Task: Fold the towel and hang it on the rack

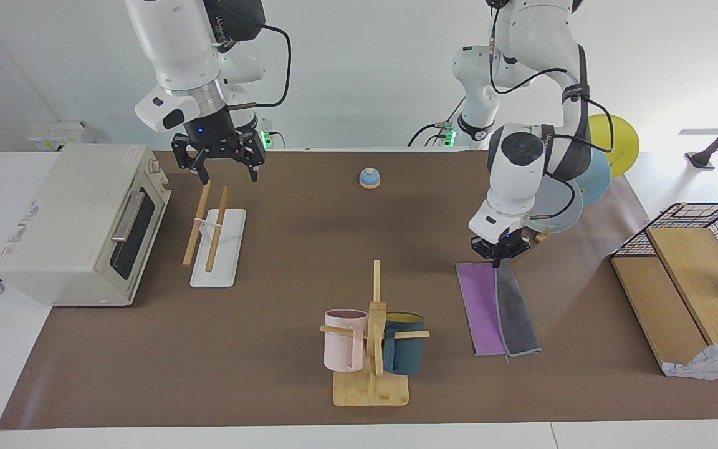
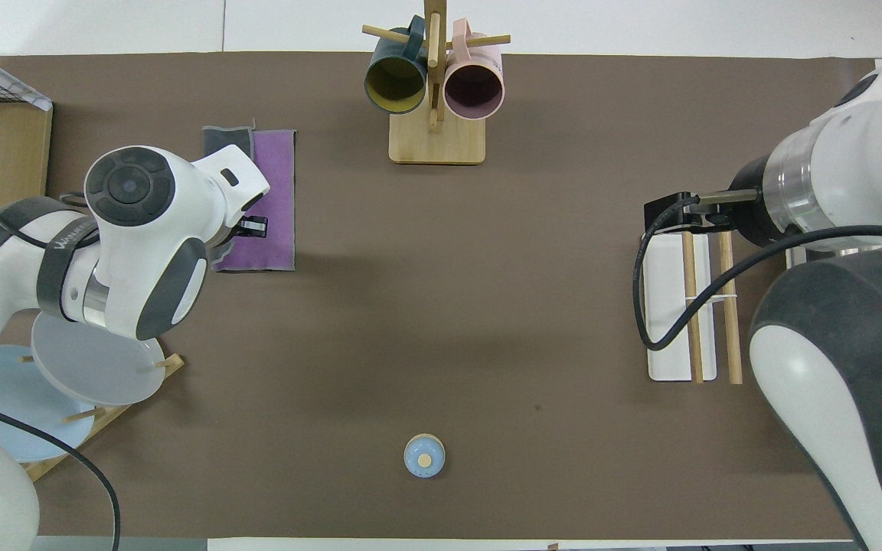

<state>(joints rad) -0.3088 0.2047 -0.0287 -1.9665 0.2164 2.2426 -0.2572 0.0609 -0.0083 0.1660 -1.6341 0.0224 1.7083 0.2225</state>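
The towel (image 1: 483,305) lies flat on the brown mat toward the left arm's end of the table. A bright purple strip and a dark grey strip (image 1: 516,312) show side by side. It also shows in the overhead view (image 2: 272,199). My left gripper (image 1: 498,260) is raised a little above the towel, in from the edge nearest the robots, where purple meets grey, and its fingers are pinched together on the cloth. The arm hides part of the grey strip in the overhead view. The rack (image 1: 219,249) stands toward the right arm's end, also in the overhead view (image 2: 667,306). My right gripper (image 1: 227,169) hangs open above the rods' ends farthest from the robots.
A toaster oven (image 1: 78,224) stands beside the rack at the table's end. A wooden mug stand (image 1: 373,349) holds two mugs, farther from the robots. A small blue bell (image 1: 369,178) sits near the robots. A plate stand (image 1: 583,181) and a wire basket (image 1: 708,231) are beside the left arm.
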